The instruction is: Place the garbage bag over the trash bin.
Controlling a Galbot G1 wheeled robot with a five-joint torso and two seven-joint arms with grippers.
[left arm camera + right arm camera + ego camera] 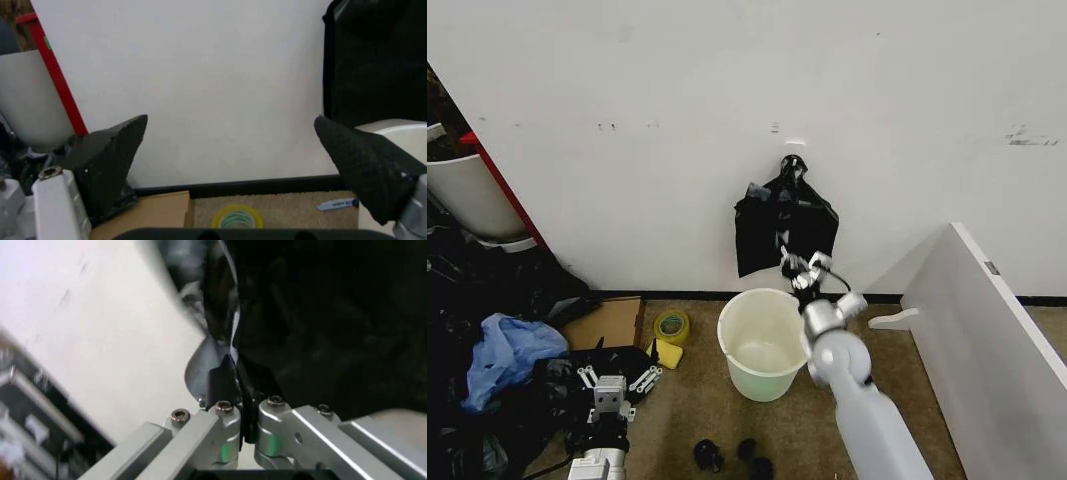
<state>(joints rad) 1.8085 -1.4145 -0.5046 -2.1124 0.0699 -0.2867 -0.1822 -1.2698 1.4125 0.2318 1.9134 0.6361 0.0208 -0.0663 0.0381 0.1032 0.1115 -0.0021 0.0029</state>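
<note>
The trash bin [745, 385], an off-white bucket with no lid, stands on the carpet by the wall; its rim [400, 131] also shows in the left wrist view. Above it a flat black bag bundle [772, 235] hangs on the wall, knotted at its top. My right gripper [795, 268] reaches up over the bin's far rim to the bundle's lower edge. It [230, 367] is shut on a thin glossy black layer, the garbage bag [233, 340], which lies against the bundle. My left gripper [615, 374] waits low at the left, open [230, 122] and holding nothing.
A heap of dark bags with blue plastic [502, 350] fills the left floor, beside cardboard [607, 322] and a yellow tape roll [671, 325]. A bigger white tub [467, 195] stands far left. A white board [987, 320] leans at the right. Small black items [709, 455] lie before the bin.
</note>
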